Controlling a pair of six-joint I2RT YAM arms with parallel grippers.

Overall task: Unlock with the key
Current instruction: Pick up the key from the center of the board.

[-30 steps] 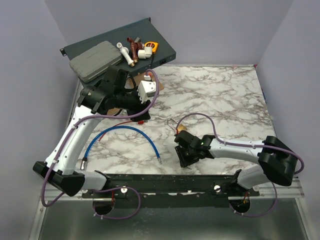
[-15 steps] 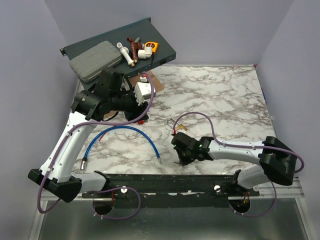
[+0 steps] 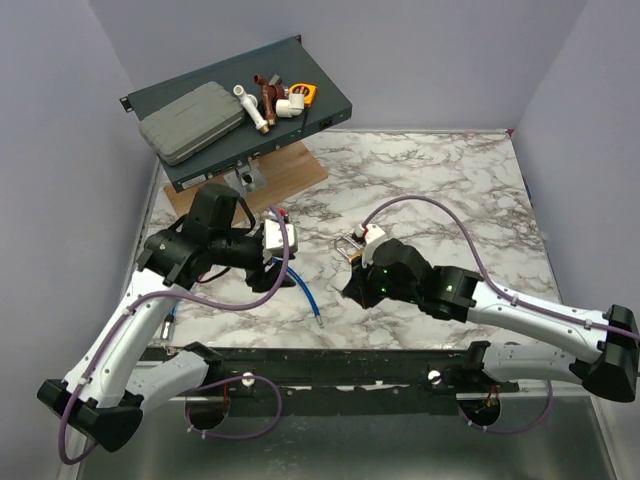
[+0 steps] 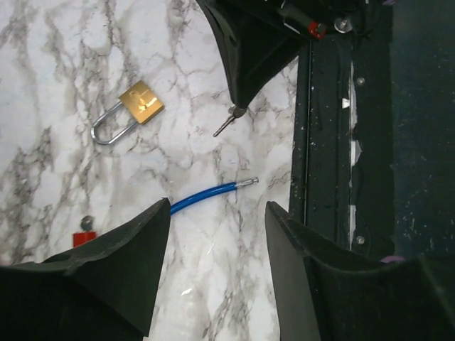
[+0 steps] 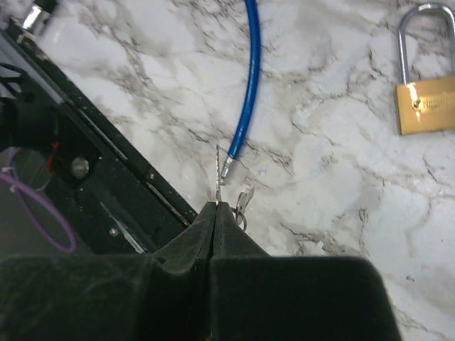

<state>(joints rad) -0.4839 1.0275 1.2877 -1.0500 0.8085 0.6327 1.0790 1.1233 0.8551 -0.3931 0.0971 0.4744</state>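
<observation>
Both fingers of the right gripper (image 5: pixel 215 204) pinch the tiny silver-grey metal key (image 5: pixel 217 174); lettering on the brass padlock (image 5: pixel 425 105) is unreadable. Meanwhile the left gripper (image 4: pixel 218 209) gapes wide, having swung nearer the arm bases.

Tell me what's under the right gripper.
The right gripper, shut, holds the key pointing out; below lie marble table and the tip of the blue cable. The key's head is hidden in the grip.

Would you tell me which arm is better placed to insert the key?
Right: its end effector is shut on the key, near the padlock; the left end effector hangs open, empty.
</observation>
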